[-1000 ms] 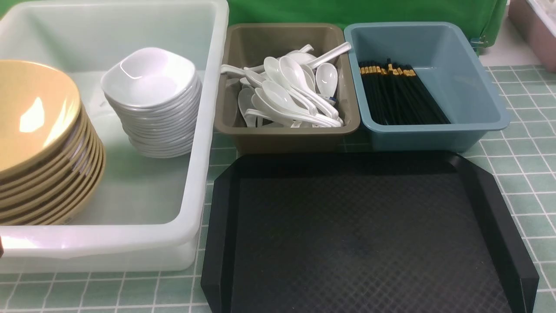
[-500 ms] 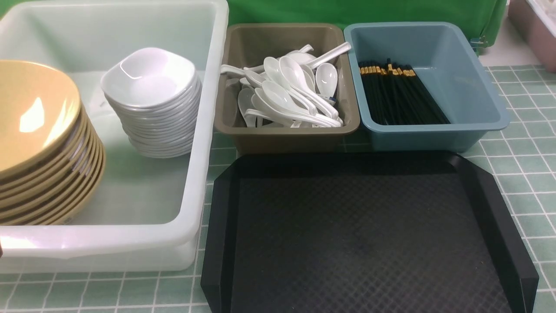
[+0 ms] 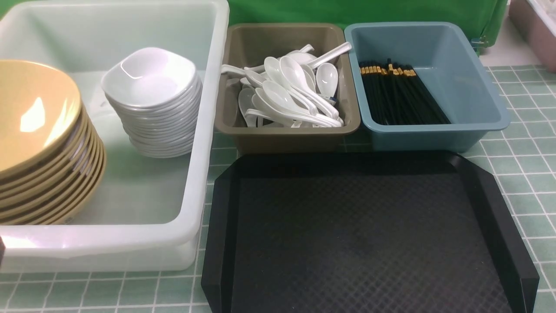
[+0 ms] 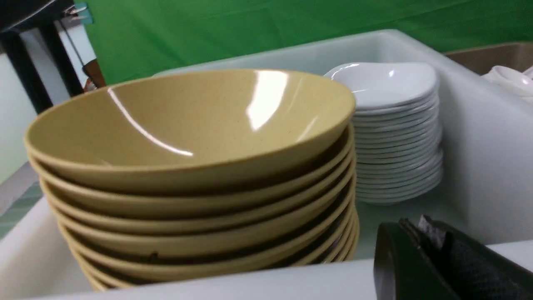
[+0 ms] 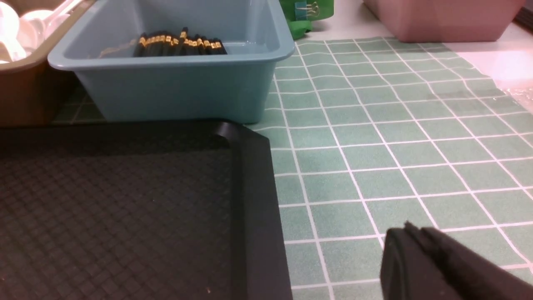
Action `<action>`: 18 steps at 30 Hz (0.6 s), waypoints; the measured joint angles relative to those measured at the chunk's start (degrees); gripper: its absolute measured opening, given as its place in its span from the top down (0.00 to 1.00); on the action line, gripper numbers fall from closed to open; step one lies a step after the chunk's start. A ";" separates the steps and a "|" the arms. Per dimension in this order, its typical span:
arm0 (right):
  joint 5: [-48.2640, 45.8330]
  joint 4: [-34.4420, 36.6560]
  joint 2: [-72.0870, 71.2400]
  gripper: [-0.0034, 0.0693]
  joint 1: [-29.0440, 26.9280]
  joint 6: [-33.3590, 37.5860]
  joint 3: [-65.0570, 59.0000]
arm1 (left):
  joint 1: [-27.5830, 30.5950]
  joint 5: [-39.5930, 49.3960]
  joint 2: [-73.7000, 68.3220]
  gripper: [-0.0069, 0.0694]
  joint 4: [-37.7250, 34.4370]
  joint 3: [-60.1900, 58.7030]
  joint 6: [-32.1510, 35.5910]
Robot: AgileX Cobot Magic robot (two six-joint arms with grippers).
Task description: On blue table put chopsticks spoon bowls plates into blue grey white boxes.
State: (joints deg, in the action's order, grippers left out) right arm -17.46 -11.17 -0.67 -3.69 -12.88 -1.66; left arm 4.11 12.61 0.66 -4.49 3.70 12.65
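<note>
A stack of yellow bowls (image 3: 39, 143) and a stack of white plates (image 3: 152, 100) stand in the big white tub (image 3: 204, 143). Several white spoons (image 3: 291, 93) lie in the olive-grey box (image 3: 286, 132). Black chopsticks (image 3: 397, 93) lie in the blue-grey box (image 3: 434, 132). In the left wrist view my left gripper (image 4: 410, 227) is shut and empty just outside the tub's near wall, beside the bowls (image 4: 191, 166) and plates (image 4: 395, 129). In the right wrist view my right gripper (image 5: 406, 231) is shut and empty over the blue table (image 5: 374, 146), to the right of the tray.
An empty black tray (image 3: 360, 234) lies on the table in front of the two small boxes. A pink bin (image 3: 536, 26) stands at the far right behind the table. A green cloth (image 3: 347, 11) hangs behind the boxes.
</note>
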 joint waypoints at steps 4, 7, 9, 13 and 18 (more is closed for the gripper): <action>0.00 0.00 0.00 0.86 0.00 0.00 0.00 | 0.64 -1.59 0.00 0.91 0.59 -4.58 -4.29; 0.00 0.00 0.00 0.85 0.00 0.00 0.00 | -0.19 -1.18 0.00 0.91 0.89 -5.18 -6.10; 0.00 0.00 0.00 0.85 0.00 0.00 0.00 | -1.29 0.11 0.00 0.91 0.91 -5.18 -6.48; 0.00 0.00 0.00 0.84 0.00 0.00 0.00 | -2.49 3.88 0.00 0.91 1.03 -5.18 -6.53; 0.00 0.00 0.00 0.84 0.00 0.00 0.00 | -2.57 4.99 0.00 0.91 1.07 -5.18 -6.53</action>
State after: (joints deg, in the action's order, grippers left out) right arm -17.46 -11.17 -0.67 -3.69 -12.88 -1.66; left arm 1.55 17.61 0.66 -3.42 -1.48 6.12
